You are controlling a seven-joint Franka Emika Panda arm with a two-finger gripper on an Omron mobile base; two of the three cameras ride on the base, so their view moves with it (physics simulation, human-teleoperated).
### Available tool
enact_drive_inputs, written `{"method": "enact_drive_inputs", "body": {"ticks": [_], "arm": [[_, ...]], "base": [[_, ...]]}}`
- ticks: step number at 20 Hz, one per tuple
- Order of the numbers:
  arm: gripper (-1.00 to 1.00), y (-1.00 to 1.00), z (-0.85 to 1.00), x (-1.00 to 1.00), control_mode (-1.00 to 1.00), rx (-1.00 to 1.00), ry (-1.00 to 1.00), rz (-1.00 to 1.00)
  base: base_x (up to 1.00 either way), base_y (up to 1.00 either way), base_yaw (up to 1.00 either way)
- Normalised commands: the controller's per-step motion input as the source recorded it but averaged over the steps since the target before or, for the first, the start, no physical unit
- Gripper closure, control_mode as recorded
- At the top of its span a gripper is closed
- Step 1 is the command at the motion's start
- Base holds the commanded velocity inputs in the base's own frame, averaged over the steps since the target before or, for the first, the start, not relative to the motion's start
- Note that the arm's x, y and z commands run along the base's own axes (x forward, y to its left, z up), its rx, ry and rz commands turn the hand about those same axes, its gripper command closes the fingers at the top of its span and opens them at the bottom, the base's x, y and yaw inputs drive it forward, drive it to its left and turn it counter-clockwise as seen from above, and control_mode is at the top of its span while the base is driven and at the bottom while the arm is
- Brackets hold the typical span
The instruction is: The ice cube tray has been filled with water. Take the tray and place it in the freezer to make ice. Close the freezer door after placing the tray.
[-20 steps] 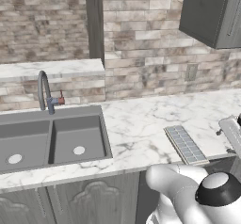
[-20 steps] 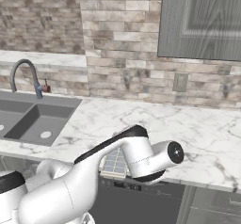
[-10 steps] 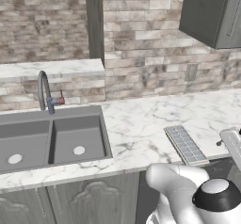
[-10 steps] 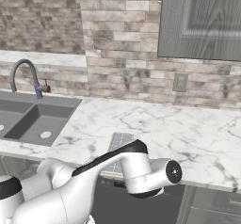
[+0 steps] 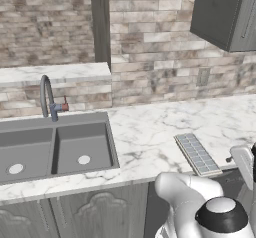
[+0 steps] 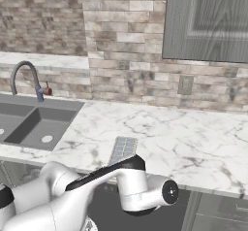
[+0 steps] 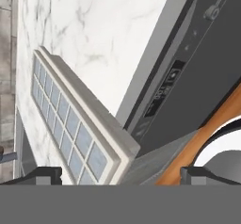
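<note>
Low at the bottom of the hand view, the claw stands wide, its two dark fingertips far apart at the lower left and lower right, holding nothing. Between and just above them lies the ice cube tray, running from the upper left toward the lower middle of that frame, its near corner jutting over the edge of the marble tabletop. The water shows as a pale blue-grey sheen in its square cells. Right of the tray, beneath the tabletop edge, a dark appliance front fills the upper right of the frame. From the left base view the tray sits at the right of centre, near the front edge of the tabletop, well apart from the double sink and its curved faucet at the left. From the right base view the tray lies at lower centre, partly behind the white arm, with a brick wall and a grey cabinet above.
</note>
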Motion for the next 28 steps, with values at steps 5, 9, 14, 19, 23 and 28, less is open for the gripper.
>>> {"method": "enact_drive_inputs", "body": {"ticks": [5,9,14,19,23,28], "arm": [[-1.00,0.19,-0.09,0.00,-1.00,0.02,-0.01,0.00],[-1.00,0.22,-0.09,0.00,-1.00,0.00,0.00,0.03],[-1.00,0.20,-0.10,0.00,-1.00,0.00,0.00,0.04],[-1.00,0.26,-0.12,0.03,-1.00,0.00,0.00,0.02],[-1.00,0.05,-0.02,0.07,-1.00,0.00,0.00,0.00],[-1.00,0.00,0.00,0.05,-1.00,0.00,-0.01,0.00]], "base": [[0.00,0.00,0.00],[0.00,0.00,0.00],[0.00,0.00,0.00],[0.00,0.00,0.00],[0.00,0.00,0.00],[0.00,0.00,0.00]]}}
